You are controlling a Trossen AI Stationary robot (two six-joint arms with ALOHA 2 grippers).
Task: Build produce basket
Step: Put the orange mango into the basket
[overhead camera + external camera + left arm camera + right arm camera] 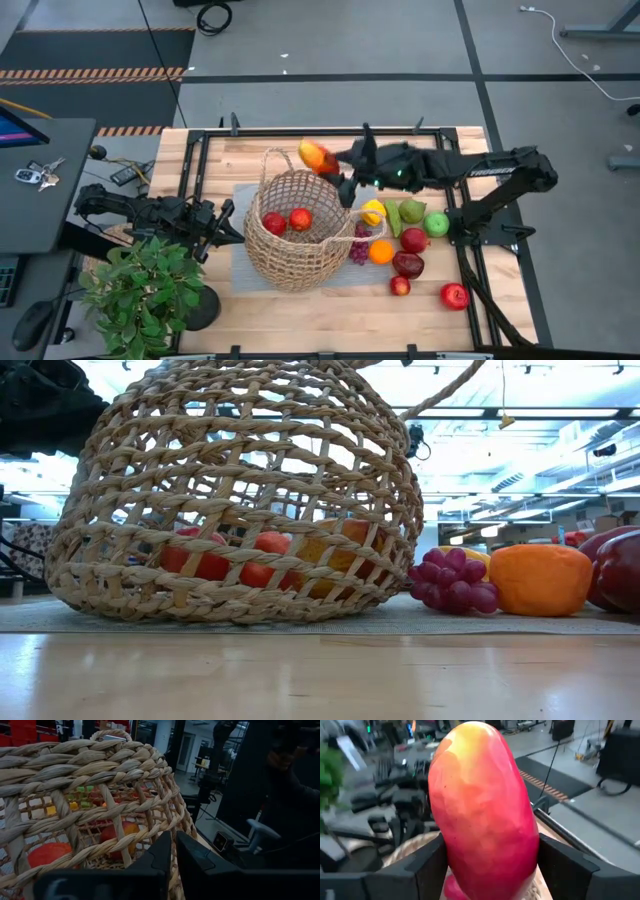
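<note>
Above the far rim of the basket (pixel 297 230), the right gripper (pixel 331 165) carries the mango (pixel 316 156), its fingers clamped on the fruit's two sides. Only the right wrist view shows that grip closely: the mango (pixel 485 815) stands upright between the two dark fingers (pixel 427 867), filling most of the picture, with a curve of wicker rim low behind it. The high view gives the layout instead. The right arm reaches from the right side of the table toward the left, stretched almost level, its wrist just beyond the basket's loop handle. Two red apples (pixel 287 221) lie inside the basket. To the basket's right, on the grey mat (pixel 240 262), sit the purple grapes (pixel 359 246), the lemon (pixel 373 211), the orange (pixel 381 251), green pears (pixel 411 211) and more red fruit, with one red apple (pixel 455 295) alone on the bare wood.

From table height the low view shows the basket (pixel 240 500) standing on the mat with red and orange fruit visible through the weave, grapes (pixel 452 582) touching its right side and the orange (pixel 540 579) just beside them; the dark left gripper appears at the top left corner.

The left gripper (pixel 222 222) rests low at the basket's left side, beside the potted plant (pixel 140 290). Its wrist view shows the fingers (pixel 160 857) drawn together, only a thin slit between them, close against the wicker wall (pixel 90 795) and holding nothing.
</note>
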